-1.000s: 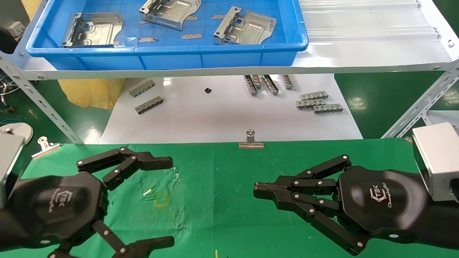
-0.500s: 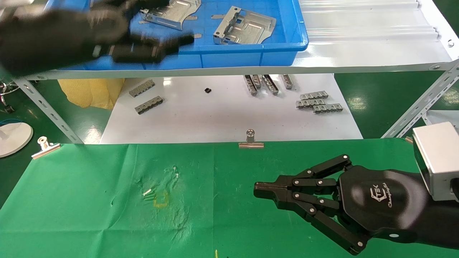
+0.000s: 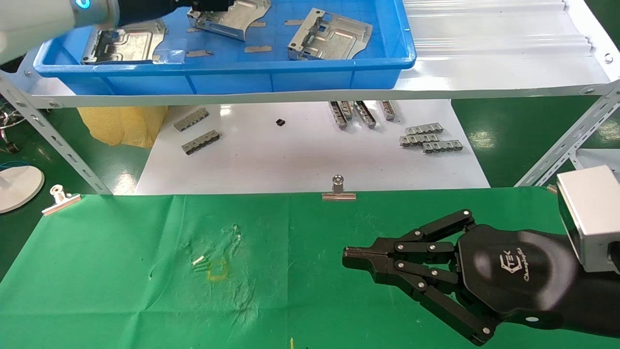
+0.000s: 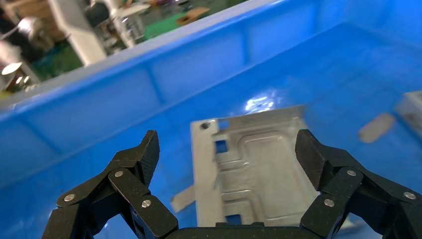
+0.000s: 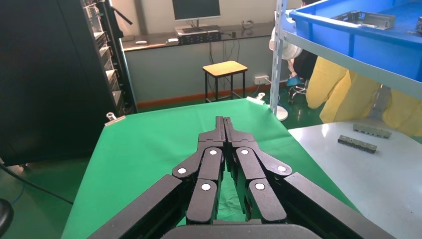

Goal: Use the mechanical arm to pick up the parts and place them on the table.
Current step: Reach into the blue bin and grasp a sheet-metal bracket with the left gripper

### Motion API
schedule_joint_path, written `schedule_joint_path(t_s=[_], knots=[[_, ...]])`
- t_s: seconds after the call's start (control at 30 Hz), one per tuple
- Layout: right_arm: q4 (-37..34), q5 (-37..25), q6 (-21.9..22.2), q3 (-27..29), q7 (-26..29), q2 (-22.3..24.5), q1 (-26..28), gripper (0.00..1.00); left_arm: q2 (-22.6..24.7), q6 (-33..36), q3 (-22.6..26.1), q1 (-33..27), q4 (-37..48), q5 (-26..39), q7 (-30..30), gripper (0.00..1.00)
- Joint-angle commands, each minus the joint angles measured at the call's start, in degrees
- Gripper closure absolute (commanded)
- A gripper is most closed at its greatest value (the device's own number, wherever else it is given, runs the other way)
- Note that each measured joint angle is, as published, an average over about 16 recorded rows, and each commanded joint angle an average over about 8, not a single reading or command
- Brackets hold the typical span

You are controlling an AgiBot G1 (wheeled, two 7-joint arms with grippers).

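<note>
Three silvery stamped parts lie in the blue tray (image 3: 290, 68) on the shelf: a left one (image 3: 123, 44), a middle one (image 3: 232, 17) and a right one (image 3: 329, 36). My left arm reaches into the tray from the upper left; its black hand (image 3: 203, 4) is cut off by the top edge beside the middle part. In the left wrist view the left gripper (image 4: 227, 144) is open, its fingers spread either side of a part (image 4: 259, 174) lying below, not touching it. My right gripper (image 3: 349, 254) is shut and empty, high over the green table (image 3: 121, 291); it also shows in the right wrist view (image 5: 224, 122).
A white board (image 3: 300, 160) below the shelf carries small grey slotted bars (image 3: 428, 140). Binder clips (image 3: 339, 191) hold the cloth's far edge. Slanted metal shelf legs (image 3: 53, 140) stand at both sides. A yellow bag (image 3: 121, 126) sits behind the left leg.
My left arm has lifted from the front left of the green table and swung up into the blue tray, still open. The right arm has not moved.
</note>
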Motion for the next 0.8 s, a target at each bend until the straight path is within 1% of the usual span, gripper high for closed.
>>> schedule_joint_path(t_s=[0.03,0.1,0.13,0.17,0.2,0.23,0.27,0.5,0.8], knots=[[0.00,0.00,0.00,0.00,0.00,0.00,0.00,0.72,1.84,-3.10,0.36,-1.05,3.18,0.77,0.17,0.61],[0.00,0.00,0.00,0.00,0.00,0.00,0.00,0.47,2.42,-3.81,0.33,-1.43,4.60,0.73,-0.31,0.86],[0.00,0.00,0.00,0.00,0.00,0.00,0.00,0.35,2.62,-4.02,0.35,-1.56,5.14,0.75,-0.55,0.96],[0.00,0.00,0.00,-0.01,0.00,0.00,0.00,0.22,2.78,-4.21,0.40,-1.66,5.62,0.82,-0.77,1.00],[0.00,0.00,0.00,-0.01,0.00,0.00,0.00,0.10,2.93,-4.36,0.48,-1.73,6.03,0.93,-0.97,1.00],[0.00,0.00,0.00,-0.01,0.00,0.00,0.00,0.01,3.04,-4.50,0.59,-1.75,6.37,1.07,-1.15,1.00],[0.00,0.01,0.00,-0.01,0.00,0.00,0.00,0.00,3.15,-4.62,0.71,-1.74,6.67,1.24,-1.34,1.00],[0.00,0.01,0.01,-0.01,-0.01,0.01,0.00,0.00,3.55,-5.24,1.39,-1.35,7.51,2.19,-2.77,1.00],[0.00,0.01,0.01,-0.02,-0.01,0.01,0.01,0.00,3.49,-7.36,1.03,-0.68,6.77,1.65,-3.99,1.00]])
